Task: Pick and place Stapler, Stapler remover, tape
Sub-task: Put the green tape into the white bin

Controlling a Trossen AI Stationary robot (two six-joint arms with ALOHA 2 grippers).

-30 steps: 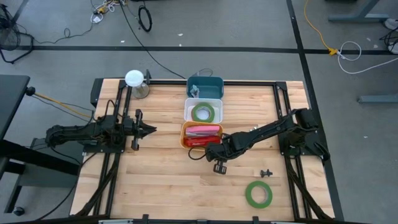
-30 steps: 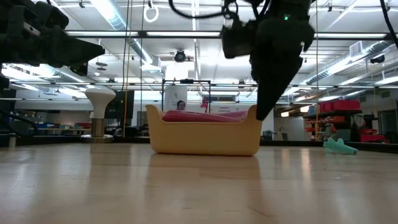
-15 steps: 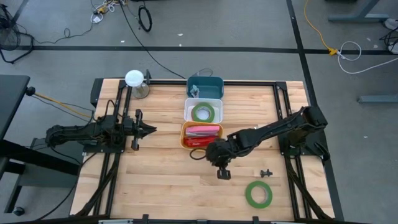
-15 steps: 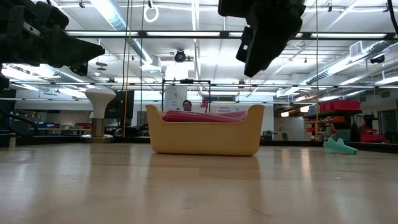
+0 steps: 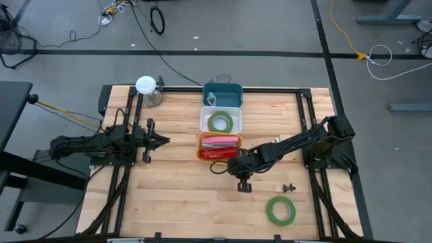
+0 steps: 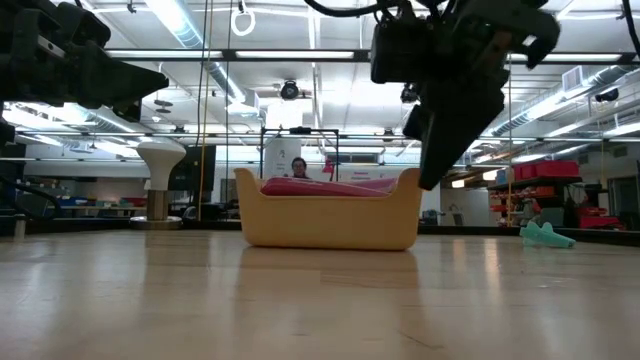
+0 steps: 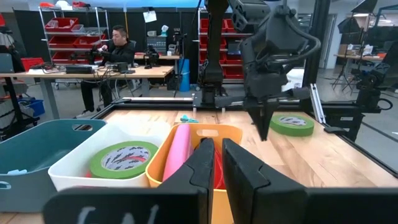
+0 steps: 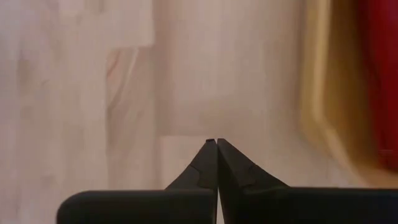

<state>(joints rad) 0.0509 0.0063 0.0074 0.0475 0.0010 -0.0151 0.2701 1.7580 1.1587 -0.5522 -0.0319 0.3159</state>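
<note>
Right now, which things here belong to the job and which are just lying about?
Job: loose green tape roll; second green roll in the white bin; red and pink items in the orange bin; teal bin; unidentifiable small black item; right pincer beside the orange bin; left pincer waiting at the left.
Lying about: white-domed stand at the table corner; floor cables; seated person beyond the table.

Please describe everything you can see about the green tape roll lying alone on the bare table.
The green tape roll is a flat ring with an open centre, lying flat on the wooden table near its front edge on the right arm's side. Its outside is bright green and the inner band looks paler in the left wrist view. Nothing touches it. A small dark object lies just behind it, and the right gripper, shut and empty, hangs to its left.
</note>
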